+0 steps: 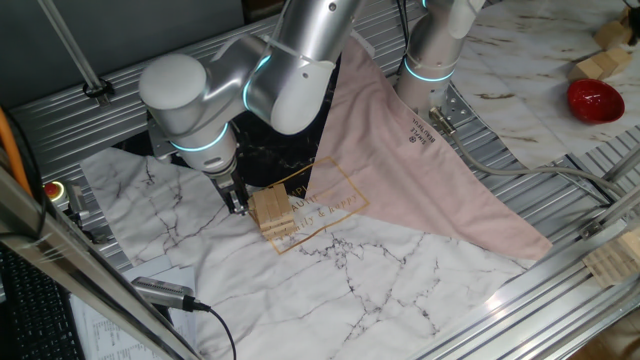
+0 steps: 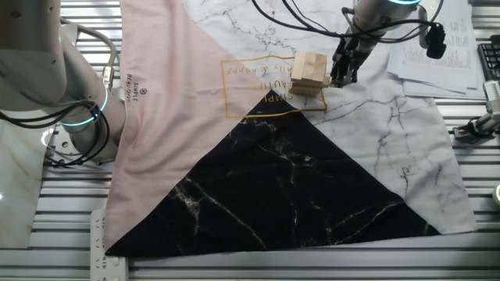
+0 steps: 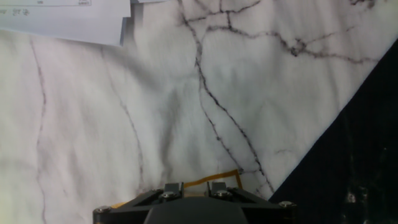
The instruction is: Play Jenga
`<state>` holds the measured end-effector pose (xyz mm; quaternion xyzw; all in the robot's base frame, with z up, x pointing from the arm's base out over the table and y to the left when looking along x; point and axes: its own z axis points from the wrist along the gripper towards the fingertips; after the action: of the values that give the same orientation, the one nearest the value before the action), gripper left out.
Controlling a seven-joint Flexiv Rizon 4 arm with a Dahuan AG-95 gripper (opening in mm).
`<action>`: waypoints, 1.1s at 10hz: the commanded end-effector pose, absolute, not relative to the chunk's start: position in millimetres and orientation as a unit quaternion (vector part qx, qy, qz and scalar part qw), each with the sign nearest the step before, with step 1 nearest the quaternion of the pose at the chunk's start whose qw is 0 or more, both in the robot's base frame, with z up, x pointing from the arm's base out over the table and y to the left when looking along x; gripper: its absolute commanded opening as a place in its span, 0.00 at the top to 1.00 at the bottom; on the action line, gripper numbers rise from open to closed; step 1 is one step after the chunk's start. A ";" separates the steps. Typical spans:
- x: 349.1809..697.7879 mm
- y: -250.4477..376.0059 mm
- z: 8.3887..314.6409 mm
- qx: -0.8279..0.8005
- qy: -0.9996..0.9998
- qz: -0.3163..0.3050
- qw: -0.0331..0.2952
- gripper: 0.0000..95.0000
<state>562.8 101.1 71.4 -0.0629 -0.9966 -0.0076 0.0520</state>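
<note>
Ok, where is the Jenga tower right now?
In one fixed view the Jenga tower stands left of centre on the marble-print cloth, at the gold printed frame, beside the tool.

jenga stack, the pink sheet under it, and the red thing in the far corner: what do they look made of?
Jenga stack: looks like unfinished light wood, pale tan with matte faces and square-cut bars.
Pink sheet: seems to be thin cloth or flexible film; it creases, drapes softly and carries printed text.
Red thing: glossy with bright highlights, likely plastic or glazed ceramic; too small to tell which.
</note>
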 end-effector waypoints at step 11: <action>559.3 99.2 68.1 -0.048 -0.998 -0.007 0.050 0.60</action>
<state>558.4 98.9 67.6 -0.0464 -0.9976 -0.0069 0.0506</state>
